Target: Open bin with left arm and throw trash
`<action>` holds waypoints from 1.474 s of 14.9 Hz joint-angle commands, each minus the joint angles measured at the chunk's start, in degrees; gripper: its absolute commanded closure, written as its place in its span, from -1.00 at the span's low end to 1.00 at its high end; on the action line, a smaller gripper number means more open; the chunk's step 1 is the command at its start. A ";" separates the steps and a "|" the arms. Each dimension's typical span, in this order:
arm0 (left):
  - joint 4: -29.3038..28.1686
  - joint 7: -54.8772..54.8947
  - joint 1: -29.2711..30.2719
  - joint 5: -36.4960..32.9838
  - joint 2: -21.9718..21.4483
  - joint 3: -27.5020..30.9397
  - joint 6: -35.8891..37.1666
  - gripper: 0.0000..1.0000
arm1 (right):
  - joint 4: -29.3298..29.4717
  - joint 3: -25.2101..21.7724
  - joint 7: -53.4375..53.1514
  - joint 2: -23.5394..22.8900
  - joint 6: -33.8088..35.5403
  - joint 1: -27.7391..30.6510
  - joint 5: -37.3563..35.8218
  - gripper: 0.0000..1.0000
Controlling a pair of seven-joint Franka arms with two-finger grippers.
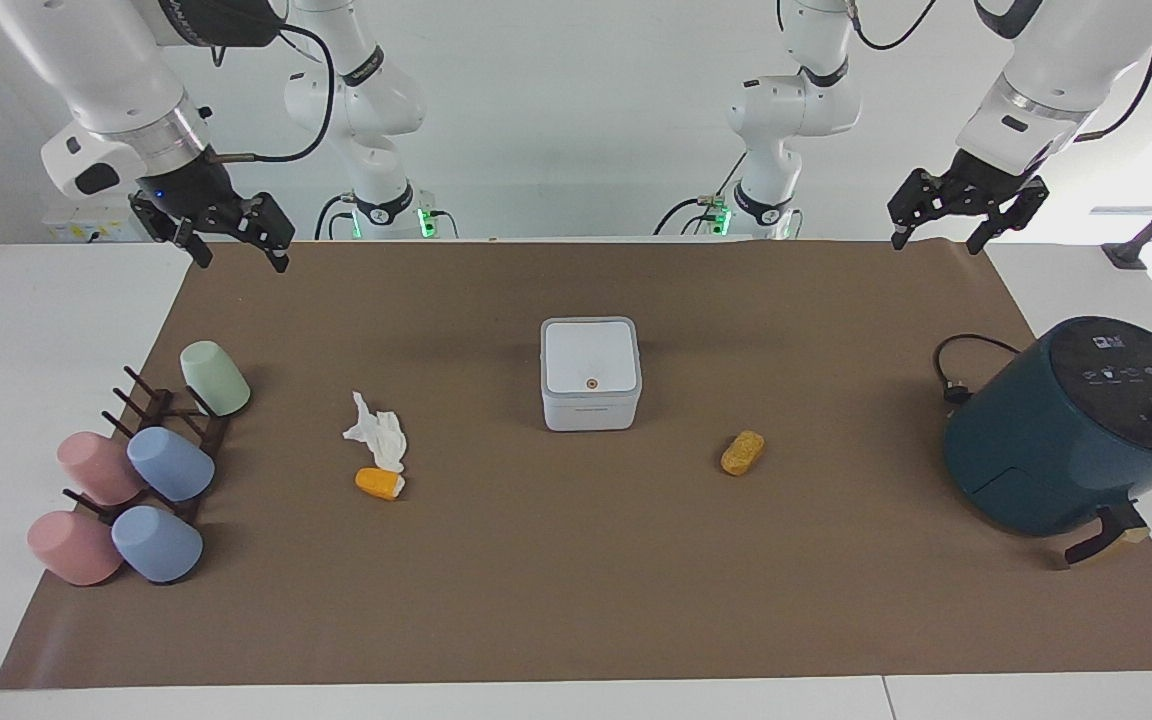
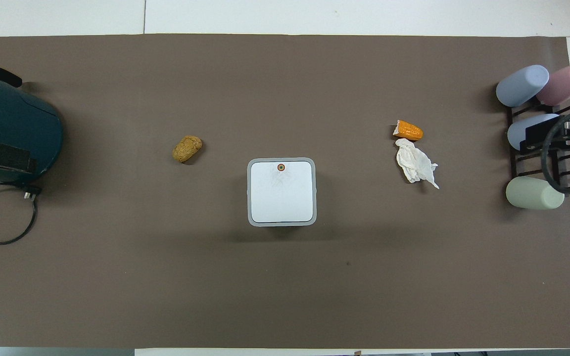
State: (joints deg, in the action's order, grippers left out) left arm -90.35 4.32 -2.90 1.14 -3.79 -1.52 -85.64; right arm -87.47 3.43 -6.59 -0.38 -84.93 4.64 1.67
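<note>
- One fryer point(image 1: 1076, 425) at the left arm's end of the mat point(image 1: 576, 600).
- Bin point(image 1: 591, 373) mid-mat, lid shut, its orange dot on the edge away from the robots.
- Tissue point(image 1: 377, 431) touching the orange lump point(image 1: 379, 484), toward the cups point(image 1: 171, 464); the lump's long axis runs along the mat.
- Crusty lump point(image 1: 742, 452) toward the fryer, lying aslant.
- Left gripper point(image 1: 943, 241) and right gripper point(image 1: 237, 256) over the mat's two ends, fingers spread, empty.

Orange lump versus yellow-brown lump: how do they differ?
The orange lump is bumpy with a white end; the yellow-brown lump is crusty and cracked all over. The orange one touches the tissue toward the right arm's end; the yellow-brown one lies alone toward the left arm's. Both lie outside the shut bin.
</note>
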 commanded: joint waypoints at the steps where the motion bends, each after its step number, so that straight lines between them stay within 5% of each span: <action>1: -0.78 0.78 -0.27 -1.40 -0.60 0.38 0.31 -1.00 | -1.38 0.61 1.05 1.34 0.38 0.28 -0.71 -1.00; 11: -1.14 -0.45 -0.88 -1.31 -1.65 0.29 -0.23 -1.00 | -1.65 0.70 1.31 1.52 0.73 0.28 0.26 -1.00; 13: -1.58 -2.90 -3.15 -1.31 -1.74 -0.32 -1.27 -0.95 | -4.27 1.40 1.31 1.70 -5.90 -1.03 1.74 -1.00; 14: -2.80 -4.31 -4.99 -1.22 -1.92 -0.32 -4.50 -0.49 | -7.59 1.40 1.31 2.66 -10.82 -1.74 1.84 -1.00; 16: -6.75 -6.77 -9.47 -1.31 -3.32 -0.32 -9.17 0.75 | -14.37 1.57 1.40 3.72 -20.23 -3.66 1.93 -1.00; 17: -8.16 -8.00 -11.67 -1.31 -3.41 -0.32 -11.19 1.00 | -15.53 1.49 1.57 3.37 -23.06 -4.98 1.93 -1.00; 22: -15.20 -19.51 -23.44 -1.05 -2.01 -0.32 -23.85 1.00 | -16.41 1.58 15.08 -4.00 -32.38 -5.00 2.02 -1.00</action>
State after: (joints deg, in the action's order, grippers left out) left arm -101.44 -11.78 -21.73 1.12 -4.70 -2.65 -104.51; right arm -103.08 4.90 1.99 -1.79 -113.45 -1.27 2.91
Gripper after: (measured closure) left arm 0.828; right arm 0.000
